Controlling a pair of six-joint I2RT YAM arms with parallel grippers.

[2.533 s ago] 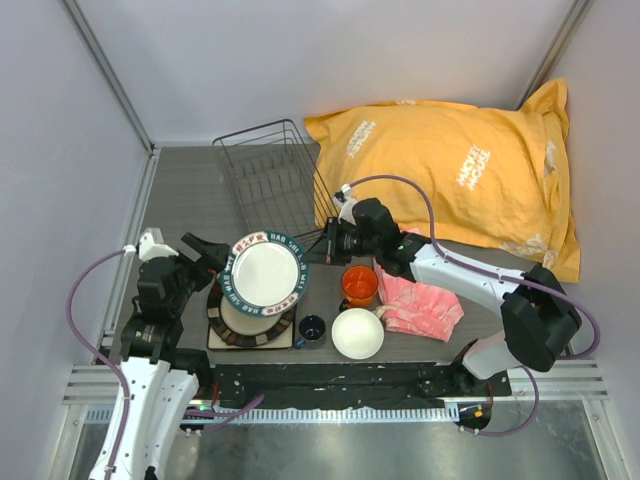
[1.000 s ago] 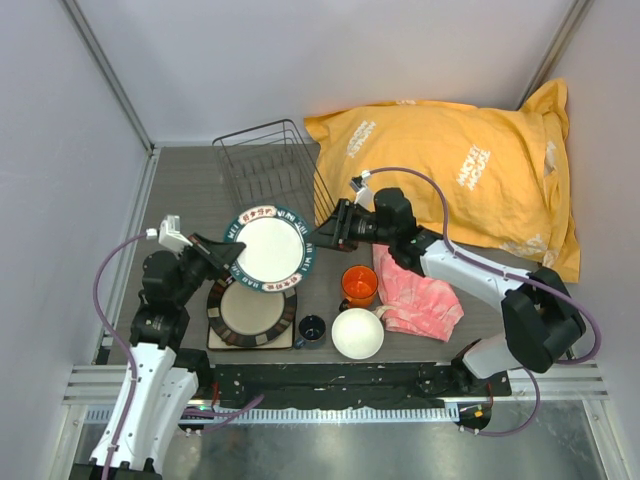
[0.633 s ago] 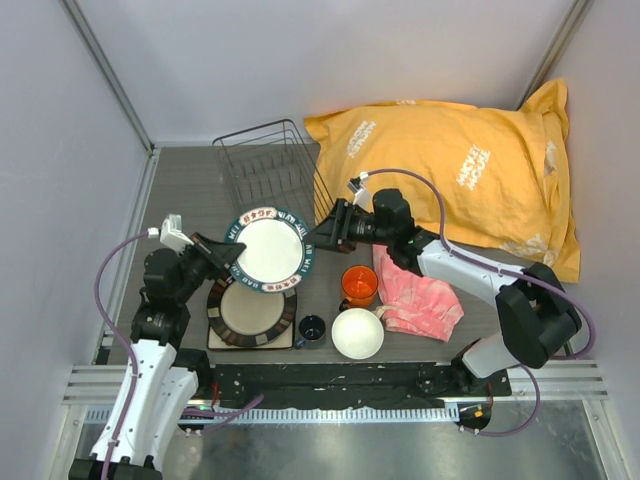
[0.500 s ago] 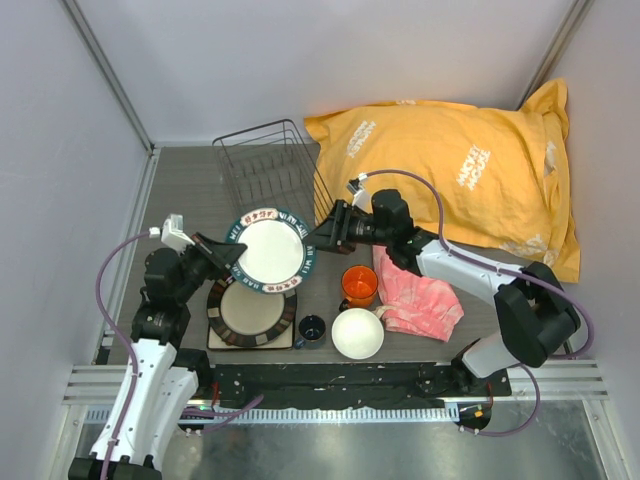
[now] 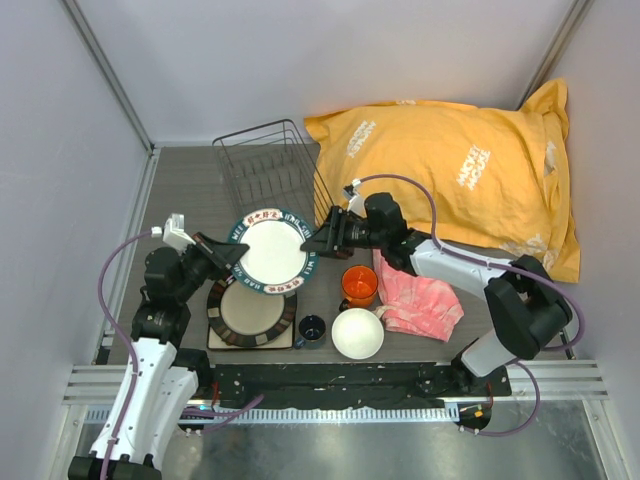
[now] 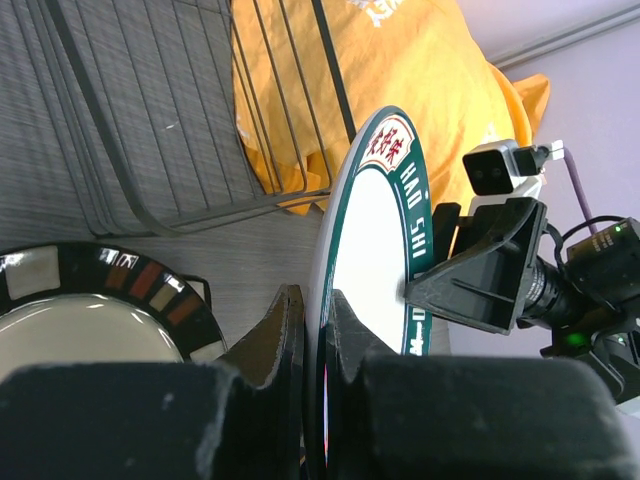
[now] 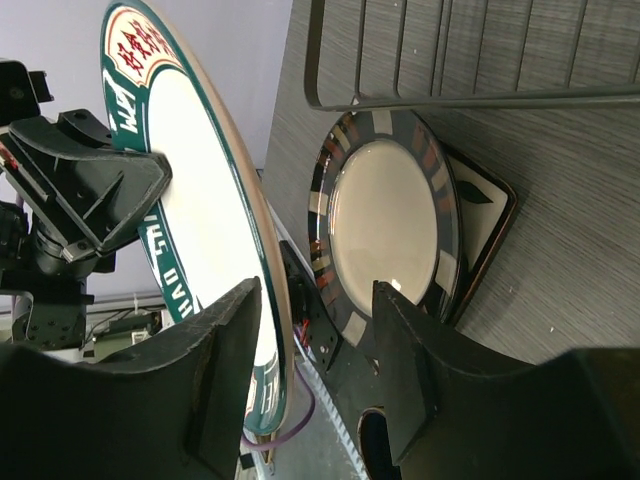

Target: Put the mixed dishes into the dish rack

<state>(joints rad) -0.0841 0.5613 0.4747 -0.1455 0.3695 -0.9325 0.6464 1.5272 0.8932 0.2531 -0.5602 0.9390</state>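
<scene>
My left gripper (image 5: 232, 255) is shut on the left rim of the white plate with the dark green patterned rim (image 5: 267, 250), which it holds tilted above the table. In the left wrist view both fingers pinch the plate's edge (image 6: 370, 240). My right gripper (image 5: 318, 243) stands open at the plate's right rim. In the right wrist view that rim (image 7: 190, 200) sits between its fingers, close to the left one. The dish rack (image 5: 268, 170) stands behind. Below, the brown-rimmed plate (image 5: 250, 312) rests on the square dark tray (image 5: 215, 340).
An orange mug (image 5: 359, 284), a small dark-blue cup (image 5: 311, 328) and a white bowl (image 5: 358, 333) stand near the front edge. A pink cloth (image 5: 420, 300) lies to their right. The big yellow bag (image 5: 450, 170) fills the back right, next to the rack.
The left gripper closed on the white plate and holds it up. The right gripper stayed at the plate's right rim and opened wider.
</scene>
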